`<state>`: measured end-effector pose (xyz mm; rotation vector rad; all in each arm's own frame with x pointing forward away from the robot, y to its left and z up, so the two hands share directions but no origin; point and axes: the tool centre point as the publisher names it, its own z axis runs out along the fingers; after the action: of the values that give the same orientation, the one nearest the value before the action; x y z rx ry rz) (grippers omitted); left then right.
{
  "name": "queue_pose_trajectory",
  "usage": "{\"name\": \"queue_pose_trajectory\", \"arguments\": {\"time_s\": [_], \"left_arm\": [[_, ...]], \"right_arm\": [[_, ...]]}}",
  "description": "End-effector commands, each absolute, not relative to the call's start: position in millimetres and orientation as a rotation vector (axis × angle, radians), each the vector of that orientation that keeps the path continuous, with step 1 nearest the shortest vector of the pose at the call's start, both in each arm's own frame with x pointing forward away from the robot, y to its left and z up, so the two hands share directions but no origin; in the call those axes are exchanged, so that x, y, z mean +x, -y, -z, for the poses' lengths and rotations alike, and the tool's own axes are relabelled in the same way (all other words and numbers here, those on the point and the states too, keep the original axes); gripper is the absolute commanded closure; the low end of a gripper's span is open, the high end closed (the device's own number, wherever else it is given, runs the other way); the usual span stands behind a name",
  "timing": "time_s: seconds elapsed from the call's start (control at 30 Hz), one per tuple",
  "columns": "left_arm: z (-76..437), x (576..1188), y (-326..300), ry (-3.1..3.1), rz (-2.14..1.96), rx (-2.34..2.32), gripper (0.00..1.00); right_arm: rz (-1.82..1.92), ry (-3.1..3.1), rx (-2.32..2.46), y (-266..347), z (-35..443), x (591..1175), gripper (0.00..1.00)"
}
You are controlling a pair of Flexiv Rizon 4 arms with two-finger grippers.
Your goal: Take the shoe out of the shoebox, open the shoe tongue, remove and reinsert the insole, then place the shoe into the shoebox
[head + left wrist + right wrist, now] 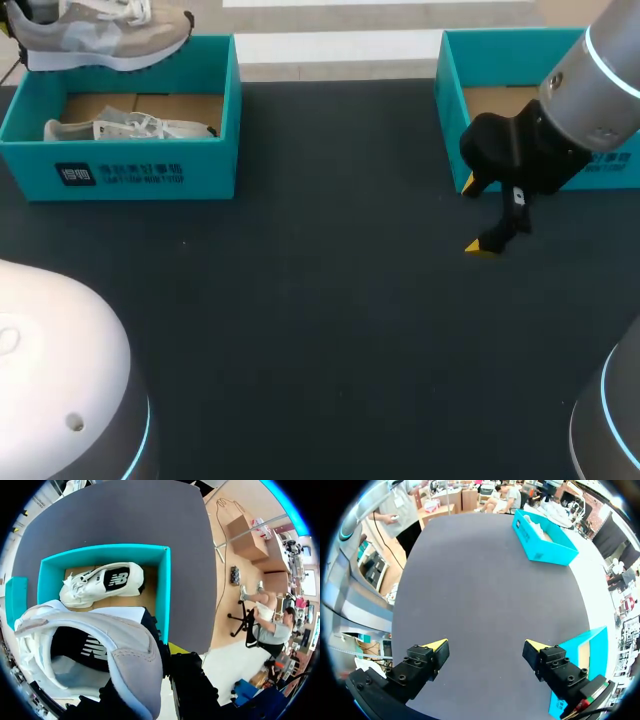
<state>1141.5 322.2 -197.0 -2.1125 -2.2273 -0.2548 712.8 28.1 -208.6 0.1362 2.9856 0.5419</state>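
A grey and white sneaker (100,35) hangs above the back of the left teal shoebox (130,172). In the left wrist view this sneaker (100,650) fills the foreground. My left gripper (172,650) is shut on its heel collar, with one yellow tip showing outside and the other finger hidden in the shoe. Below it a second white sneaker (100,582) stands upright in the shoebox (166,595); it also shows in the head view (130,128). My right gripper (475,215) hangs open and empty over the mat, in front of the right box; its wrist view shows the fingers wide apart (486,645).
A second teal box (450,90) stands at the back right, close behind my right gripper, and its corner (580,655) shows beside the right fingers. Dark mat (320,330) covers the table between the boxes. My arm bases (60,380) fill the near corners.
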Motion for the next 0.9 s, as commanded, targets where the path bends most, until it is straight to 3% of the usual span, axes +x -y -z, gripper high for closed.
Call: {"name": "queue_pose_trajectory", "arguments": {"time_s": [0.03, 0.9], "left_arm": [[208, 1153, -322, 2.219, 0.245, -2.095, 1.00], [286, 1175, -299, 2.165, 0.280, -2.098, 1.00]], "right_arm": [[-0.538, -2.988, 0.136, -29, 210, 714, 0.00], [-0.538, -2.988, 0.136, -29, 210, 714, 0.00]]}}
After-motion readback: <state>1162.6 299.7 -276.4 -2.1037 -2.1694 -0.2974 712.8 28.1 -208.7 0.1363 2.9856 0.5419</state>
